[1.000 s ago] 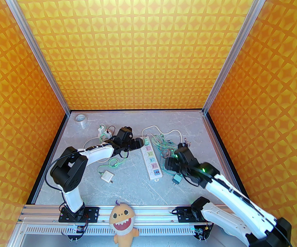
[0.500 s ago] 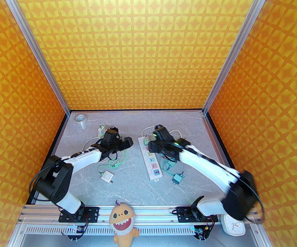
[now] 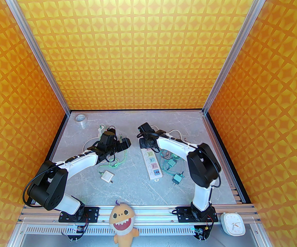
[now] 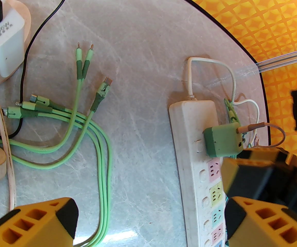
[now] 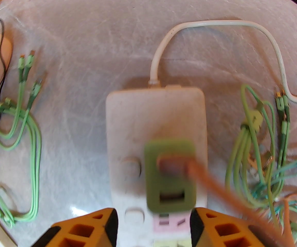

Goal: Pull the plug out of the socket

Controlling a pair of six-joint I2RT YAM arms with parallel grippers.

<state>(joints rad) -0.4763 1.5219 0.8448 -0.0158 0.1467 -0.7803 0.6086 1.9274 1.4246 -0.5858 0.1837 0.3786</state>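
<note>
This is a robotics lab test cell, not a lived-in room. Tall panels printed with an orange and yellow star pattern (image 3: 138,47) close in three sides, joined by bare aluminium corner posts (image 3: 36,50). They enclose a grey marble-look counter (image 3: 133,186). A silver aluminium rail (image 3: 151,211) runs along its near edge. Two white and black robot arms, the left arm (image 3: 84,159) and the right arm (image 3: 174,145), are bolted to that rail on black plates. Below the rail lie a pale slotted cable duct (image 3: 163,231) and small exposed circuit boards with loose wires (image 3: 76,230). An orange plush monster toy (image 3: 122,220) leans on the rail's middle, and a white square clock (image 3: 232,223) sits at the near right corner.
</note>
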